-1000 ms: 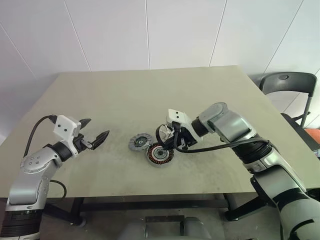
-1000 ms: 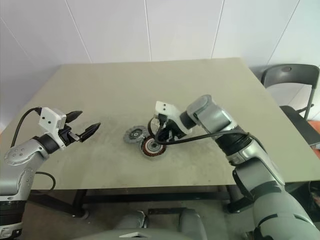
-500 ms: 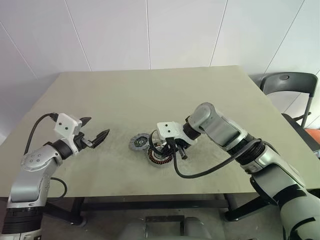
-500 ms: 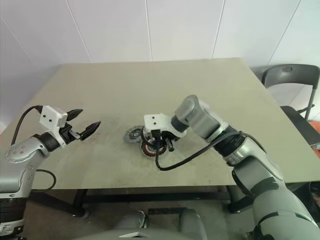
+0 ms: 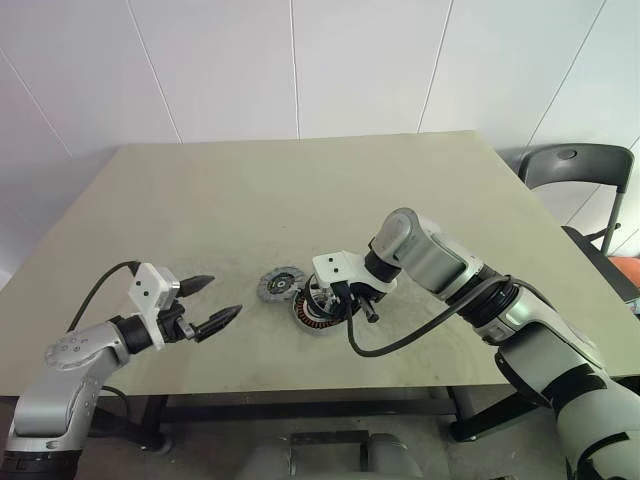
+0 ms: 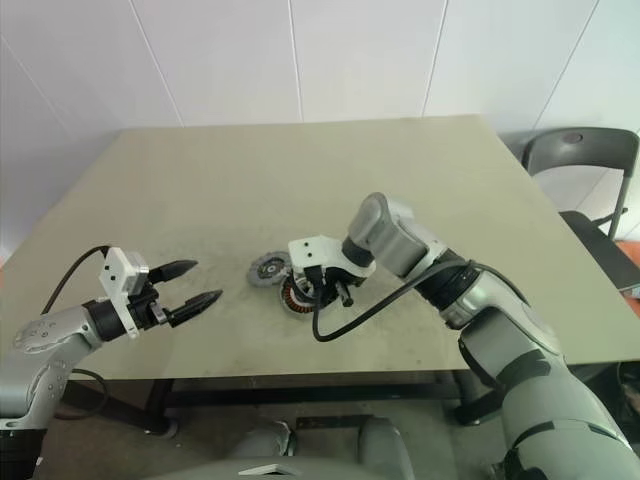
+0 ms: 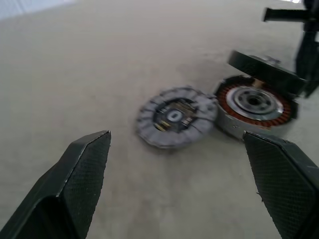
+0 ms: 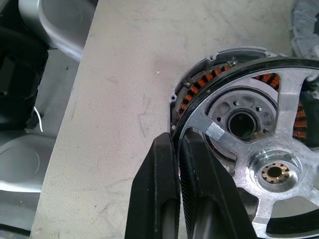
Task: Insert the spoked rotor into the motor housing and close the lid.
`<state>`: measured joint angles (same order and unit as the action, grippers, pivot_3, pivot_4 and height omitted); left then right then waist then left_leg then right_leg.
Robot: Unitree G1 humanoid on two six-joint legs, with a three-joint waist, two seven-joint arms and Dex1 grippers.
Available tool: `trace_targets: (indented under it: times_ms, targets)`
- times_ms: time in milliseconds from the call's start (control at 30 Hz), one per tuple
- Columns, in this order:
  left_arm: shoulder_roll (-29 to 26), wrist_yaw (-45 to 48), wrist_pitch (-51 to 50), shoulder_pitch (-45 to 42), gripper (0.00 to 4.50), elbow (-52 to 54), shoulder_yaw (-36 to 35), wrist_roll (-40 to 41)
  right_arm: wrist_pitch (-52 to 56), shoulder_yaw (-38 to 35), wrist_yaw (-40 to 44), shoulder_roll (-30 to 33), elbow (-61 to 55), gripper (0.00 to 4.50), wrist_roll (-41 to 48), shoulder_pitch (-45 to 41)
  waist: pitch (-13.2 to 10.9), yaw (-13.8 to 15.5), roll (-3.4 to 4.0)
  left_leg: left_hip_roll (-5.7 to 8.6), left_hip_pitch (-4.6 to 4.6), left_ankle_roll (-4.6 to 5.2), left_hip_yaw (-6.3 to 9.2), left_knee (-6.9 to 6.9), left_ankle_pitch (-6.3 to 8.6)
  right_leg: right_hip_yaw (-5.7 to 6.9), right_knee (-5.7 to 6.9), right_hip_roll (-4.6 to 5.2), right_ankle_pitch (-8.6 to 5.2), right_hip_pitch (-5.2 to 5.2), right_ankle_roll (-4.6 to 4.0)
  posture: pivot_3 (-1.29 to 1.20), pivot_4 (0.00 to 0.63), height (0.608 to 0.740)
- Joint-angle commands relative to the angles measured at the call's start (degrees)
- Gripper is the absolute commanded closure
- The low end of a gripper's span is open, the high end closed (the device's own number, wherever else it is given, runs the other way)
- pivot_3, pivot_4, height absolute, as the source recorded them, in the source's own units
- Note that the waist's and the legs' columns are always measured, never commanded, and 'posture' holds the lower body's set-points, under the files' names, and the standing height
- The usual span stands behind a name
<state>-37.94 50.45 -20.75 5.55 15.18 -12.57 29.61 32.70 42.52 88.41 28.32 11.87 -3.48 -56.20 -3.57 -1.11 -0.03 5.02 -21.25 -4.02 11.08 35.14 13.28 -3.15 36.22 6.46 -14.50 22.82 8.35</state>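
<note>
Black-rimmed and silver-spoked, the spoked rotor (image 8: 259, 149) hangs tilted just over the motor housing (image 7: 254, 107), its rim pinched between the closed fingers of the right gripper (image 8: 177, 149); the copper windings show beneath its spokes, so it is not seated. The housing rests on the table (image 5: 300, 190) near the middle of the front half, and the grey slotted lid (image 7: 175, 117) lies flat just beside it, on the robot's left. Bare tabletop stretches wide behind and to both sides of the parts; the front edge is nearer. The left gripper (image 5: 205, 305) hovers over the front left of the table, well apart from the lid, its fingers spread wide and holding nothing. A dark chair (image 5: 580, 170) stands beyond the table's right edge.
</note>
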Motion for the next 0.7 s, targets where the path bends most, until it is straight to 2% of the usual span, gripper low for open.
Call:
trace_targets:
  times_ms: [33,567,700]
  targets:
    - [-0.9,3.6,0.2,0.7,0.00,2.5,-0.2,2.6,-0.8,0.0,1.2,-1.1,-0.1,4.45,-0.7,-2.1,0.0,0.0,0.00,0.00,0.00,0.00,-0.01,0.01,0.00,0.00,0.00,0.00,0.00,-0.01,0.00,0.00,0.000,0.740]
    - [-1.6,4.9,0.8,0.6,0.00,1.9,1.0,0.8,-1.0,0.8,2.9,-3.6,1.7,4.45,-2.5,-3.4,0.0,0.0,0.01,0.00,0.00,0.00,0.00,-0.02,0.00,0.00,0.00,0.00,0.00,0.04,0.00,0.00,0.000,0.740]
    - [-1.5,4.9,1.4,0.5,0.00,1.2,0.9,0.3,-1.5,0.1,2.8,-3.8,2.3,3.42,-2.6,-4.2,0.0,0.0,0.01,0.00,0.00,0.00,0.00,-0.02,0.00,0.00,0.00,0.00,0.00,0.04,0.00,0.00,0.000,0.740]
